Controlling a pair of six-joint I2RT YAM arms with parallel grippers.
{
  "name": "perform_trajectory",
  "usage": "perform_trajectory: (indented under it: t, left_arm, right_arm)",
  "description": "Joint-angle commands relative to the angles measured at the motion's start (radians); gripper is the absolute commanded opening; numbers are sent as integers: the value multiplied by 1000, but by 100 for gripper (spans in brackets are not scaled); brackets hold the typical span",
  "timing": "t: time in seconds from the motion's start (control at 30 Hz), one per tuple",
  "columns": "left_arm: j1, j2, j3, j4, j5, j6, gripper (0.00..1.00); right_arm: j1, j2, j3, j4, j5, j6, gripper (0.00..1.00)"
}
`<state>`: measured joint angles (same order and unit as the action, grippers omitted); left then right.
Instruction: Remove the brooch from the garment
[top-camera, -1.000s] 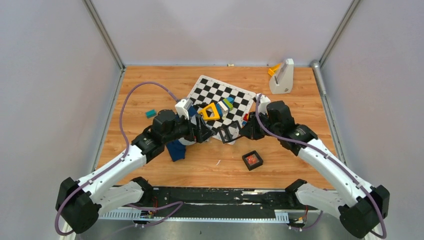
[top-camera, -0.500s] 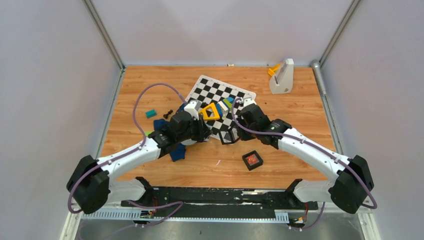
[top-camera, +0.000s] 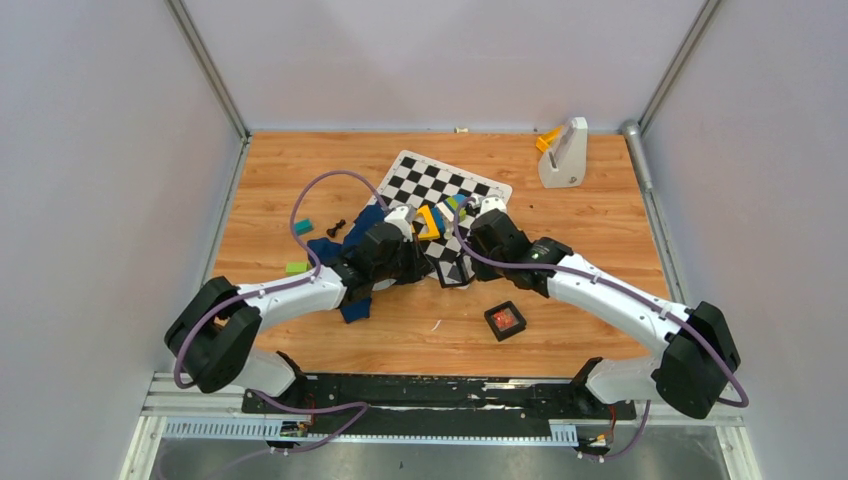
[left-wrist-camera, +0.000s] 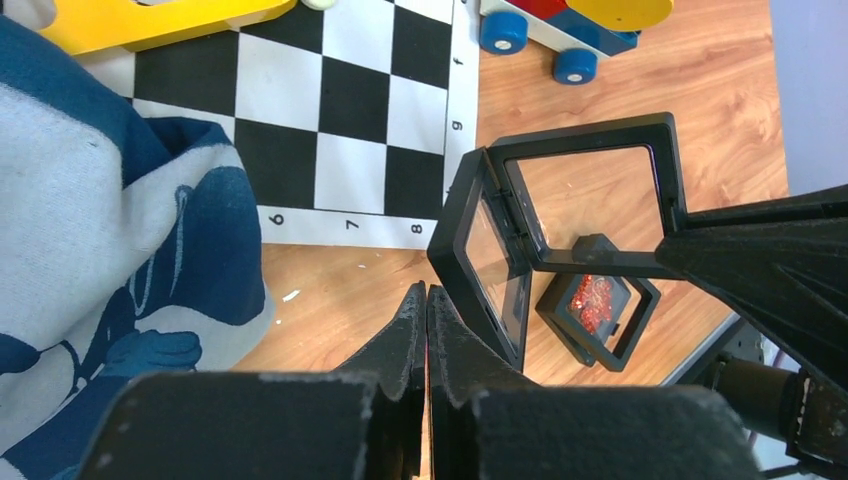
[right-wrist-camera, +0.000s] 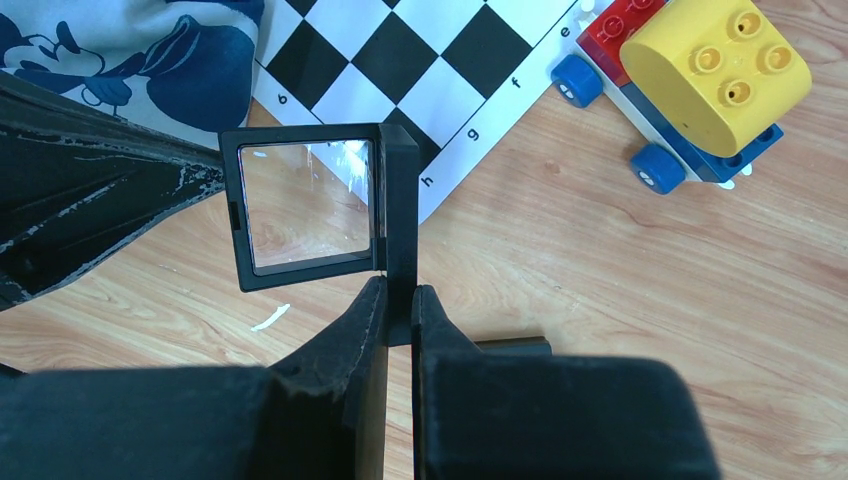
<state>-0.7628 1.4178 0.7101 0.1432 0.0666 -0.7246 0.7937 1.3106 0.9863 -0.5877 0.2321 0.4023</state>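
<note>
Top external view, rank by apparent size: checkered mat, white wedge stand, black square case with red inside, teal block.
1. Black-and-white checkered mat
2. White wedge-shaped stand
3. Black square case with red inside
4. Teal block

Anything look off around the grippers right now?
Yes. The left gripper is shut on nothing, beside the shirt rather than on it. The right gripper pinches an open black clear-window case by its edge.

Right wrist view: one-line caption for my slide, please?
Right gripper shut on the black clear-paned frame near the corner of the checkered mat, toy block car beyond.
</note>
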Motion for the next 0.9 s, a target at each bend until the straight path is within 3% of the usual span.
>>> perform_trajectory:
  t: [0.0, 0.33, 0.57, 0.87]
  left_arm:
    - [-4, -33, 38, -17, -95, -15, 0]
    - [-6, -99, 25, 62, -60, -13, 0]
    - [-7, 20, 15, 161, 31, -51, 0]
    - [-6, 105, -17, 202, 2, -50, 0]
  right_arm:
    - [4, 8, 16, 27, 29, 26, 0]
    - [4, 26, 8, 45, 16, 26, 0]
    - [4, 22, 9, 48, 4, 24, 0]
    - [-2, 0, -6, 47, 2, 23, 0]
